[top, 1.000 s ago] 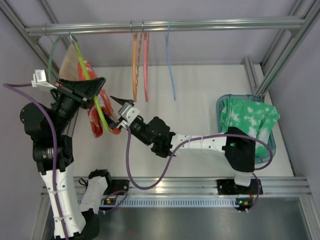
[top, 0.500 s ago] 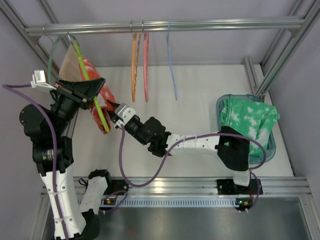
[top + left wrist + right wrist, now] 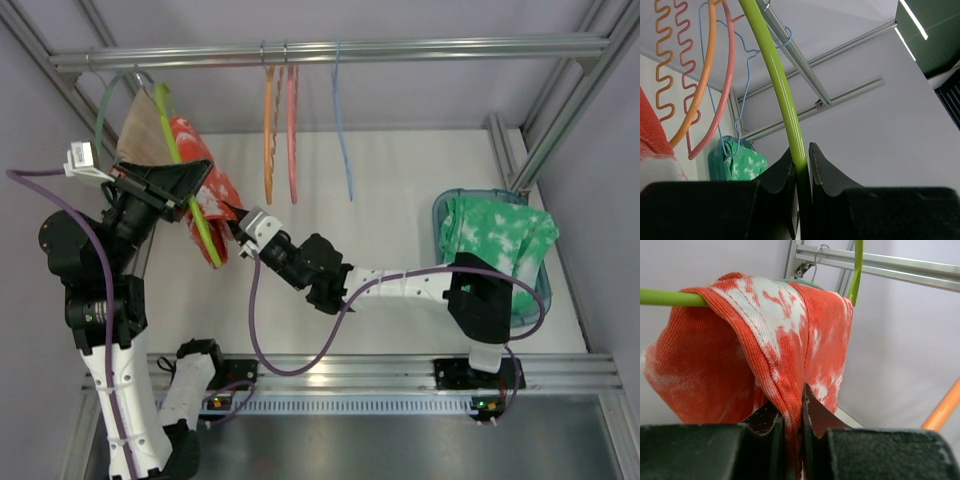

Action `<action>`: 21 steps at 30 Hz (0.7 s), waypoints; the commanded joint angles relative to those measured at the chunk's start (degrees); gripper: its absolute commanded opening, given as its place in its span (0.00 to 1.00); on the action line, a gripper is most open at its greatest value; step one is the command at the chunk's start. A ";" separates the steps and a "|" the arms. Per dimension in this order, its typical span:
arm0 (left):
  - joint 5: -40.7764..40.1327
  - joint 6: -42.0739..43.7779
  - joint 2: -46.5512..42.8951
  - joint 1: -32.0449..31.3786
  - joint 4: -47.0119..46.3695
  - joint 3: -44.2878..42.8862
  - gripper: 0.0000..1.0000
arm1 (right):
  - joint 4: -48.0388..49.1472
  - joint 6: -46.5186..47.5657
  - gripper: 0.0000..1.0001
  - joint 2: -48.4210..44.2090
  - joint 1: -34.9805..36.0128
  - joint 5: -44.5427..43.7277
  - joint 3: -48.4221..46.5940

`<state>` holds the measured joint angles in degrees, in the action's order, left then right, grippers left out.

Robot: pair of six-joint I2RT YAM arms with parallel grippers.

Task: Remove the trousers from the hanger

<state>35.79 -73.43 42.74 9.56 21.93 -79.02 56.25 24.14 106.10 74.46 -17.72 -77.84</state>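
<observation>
— What lies under the rail [image 3: 400, 48]?
— The white table [image 3: 400, 170] spreads below its whole length. Below the rail's right end stands a teal bin [image 3: 440, 215] with a green-and-white cloth [image 3: 495, 240] heaped in it.

— And at the rail's left end?
— A tan garment [image 3: 140, 135] hangs there. Just right of it, also below the left end, are the trousers [image 3: 215, 192]. They are red-orange with white splotches and draped over the lime hanger [image 3: 207, 238], with cloth falling on both sides of its bar.

— Is that hanger hooked on the rail?
— Its top rises toward the rail's left end, but whether the hook rests on the rail I cannot tell.

— Anything else on the rail?
— Near its middle three bare hangers hang side by side: an orange hanger [image 3: 269, 130], a pink hanger [image 3: 292, 130] and a thin blue hanger [image 3: 342, 130]. At the far left end, beside the tan garment, is a green hanger [image 3: 106, 105].

— And the fingers?
— The left fingers [image 3: 780, 170] are closed tight on the lime hanger's rod, which runs up from between them toward the rail. The right fingers [image 3: 815, 415] are closed on a hanging fold of the trousers, pinching the cloth just below the hanger's bar, under the rail's left end.
</observation>
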 commanded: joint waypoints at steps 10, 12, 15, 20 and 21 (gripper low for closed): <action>-1.25 1.97 -0.91 0.28 -10.60 -2.45 0.00 | 3.26 0.91 0.00 -6.61 -0.98 5.15 5.16; -0.99 2.06 -0.91 0.37 -10.51 -2.63 0.00 | 2.38 0.21 0.06 -6.09 -1.33 5.23 3.85; -0.99 2.06 -0.82 0.28 -10.68 -2.98 0.00 | 1.68 -0.06 0.02 -5.30 -1.77 5.76 2.35; -0.28 1.97 -0.73 0.28 -10.68 -2.98 0.00 | 0.00 -2.34 0.32 -5.12 -2.12 6.46 1.82; -0.20 1.97 -0.82 0.28 -10.68 -2.98 0.00 | -0.69 -2.34 0.27 -5.03 -2.12 6.55 1.56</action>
<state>37.63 -73.56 42.68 9.45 24.01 -79.02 54.41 23.51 101.95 73.10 -12.56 -73.23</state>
